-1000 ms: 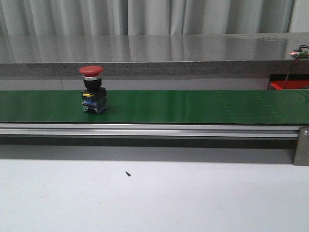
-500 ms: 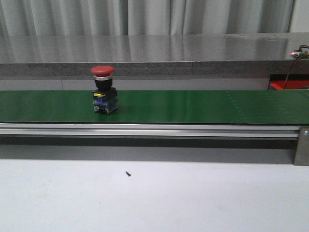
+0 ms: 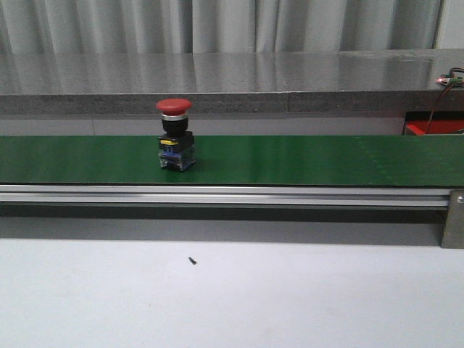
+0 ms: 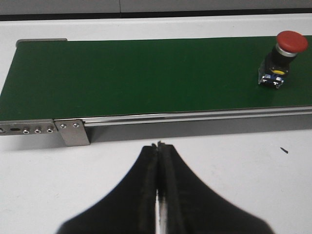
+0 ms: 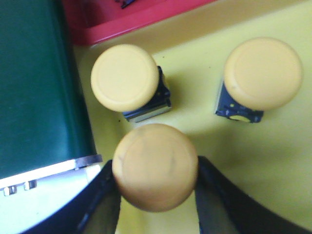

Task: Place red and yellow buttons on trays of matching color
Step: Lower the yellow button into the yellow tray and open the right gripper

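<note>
Green conveyor belt (image 3: 304,159) runs straight across the front view, and one red button (image 3: 175,134) is standing upright on it, left of the middle, roughly 10 o'clock from the frame centre. From the left wrist cam, that same button sits way off at about 2 o'clock from the left gripper (image 4: 158,146), well apart from it; that gripper's jaws are clenched together with nothing in them, hovering over the white table (image 4: 243,170). The right gripper (image 5: 155,170) is over the yellow tray (image 5: 273,161), jaws grasping a yellow button (image 5: 155,166) by its sides. Two more yellow buttons (image 5: 125,78) (image 5: 263,73) sit upright on that tray, at 11 and 1 o'clock from the held one. A red tray (image 5: 141,14) edges in beside the yellow one.
</note>
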Robot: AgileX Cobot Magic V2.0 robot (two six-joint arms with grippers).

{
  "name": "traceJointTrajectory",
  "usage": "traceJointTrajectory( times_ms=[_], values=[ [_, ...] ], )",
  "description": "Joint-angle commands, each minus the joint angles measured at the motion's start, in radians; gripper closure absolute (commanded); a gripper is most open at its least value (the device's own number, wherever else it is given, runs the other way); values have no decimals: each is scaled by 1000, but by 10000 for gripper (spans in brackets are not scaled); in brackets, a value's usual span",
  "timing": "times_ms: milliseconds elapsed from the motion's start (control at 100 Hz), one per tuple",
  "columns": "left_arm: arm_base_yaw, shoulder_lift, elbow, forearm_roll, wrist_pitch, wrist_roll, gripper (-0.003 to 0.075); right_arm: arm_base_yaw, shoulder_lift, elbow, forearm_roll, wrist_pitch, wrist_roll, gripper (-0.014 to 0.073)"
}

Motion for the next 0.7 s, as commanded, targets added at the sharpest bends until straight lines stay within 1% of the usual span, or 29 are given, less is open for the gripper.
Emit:
traceJointTrajectory(
  times_ms=[0, 60, 130, 690],
  values=[
    [-5, -2, -27, -32, -61, 1, 740, -7, -20, -21, 15, -43, 0, 270],
    [-5, -2, -27, -32, -61, 1, 740, -7, -20, -21, 15, -44, 0, 196],
    [-5, -2, -27, -32, -61, 1, 740, -7, -20, -21, 15, -45, 0, 158],
    [-5, -2, -27, -32, -61, 1, 740, 0, -35, -21, 18, -24, 0, 160]
  ],
)
